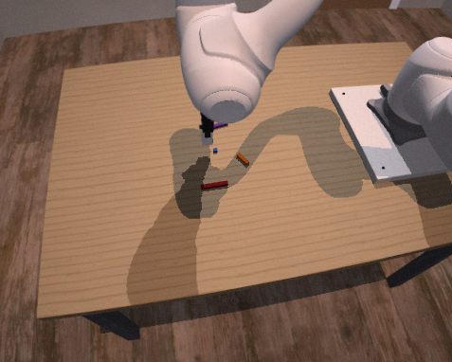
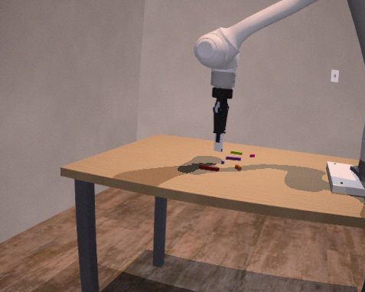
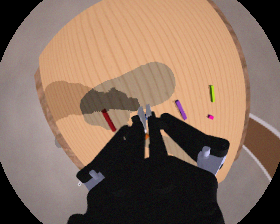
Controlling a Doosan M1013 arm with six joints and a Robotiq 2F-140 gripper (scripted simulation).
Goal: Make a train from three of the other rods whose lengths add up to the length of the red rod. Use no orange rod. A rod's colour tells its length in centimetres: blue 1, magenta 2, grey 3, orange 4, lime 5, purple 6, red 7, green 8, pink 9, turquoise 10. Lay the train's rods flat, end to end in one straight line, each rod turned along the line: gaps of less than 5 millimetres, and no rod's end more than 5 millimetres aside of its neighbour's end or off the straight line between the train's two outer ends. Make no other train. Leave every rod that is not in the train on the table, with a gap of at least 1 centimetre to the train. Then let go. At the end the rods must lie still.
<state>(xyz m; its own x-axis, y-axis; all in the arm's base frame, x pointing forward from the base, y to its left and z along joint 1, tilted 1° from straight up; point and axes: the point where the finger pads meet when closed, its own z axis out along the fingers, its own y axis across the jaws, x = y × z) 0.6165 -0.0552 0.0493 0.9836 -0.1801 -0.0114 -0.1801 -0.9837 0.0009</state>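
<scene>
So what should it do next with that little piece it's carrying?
Probably lower it. The gripper is shut on what looks like a blue rod, hanging well above the table, close to the other blue rod. Coming down beside the other blue rod seems sensible before letting go.
</scene>
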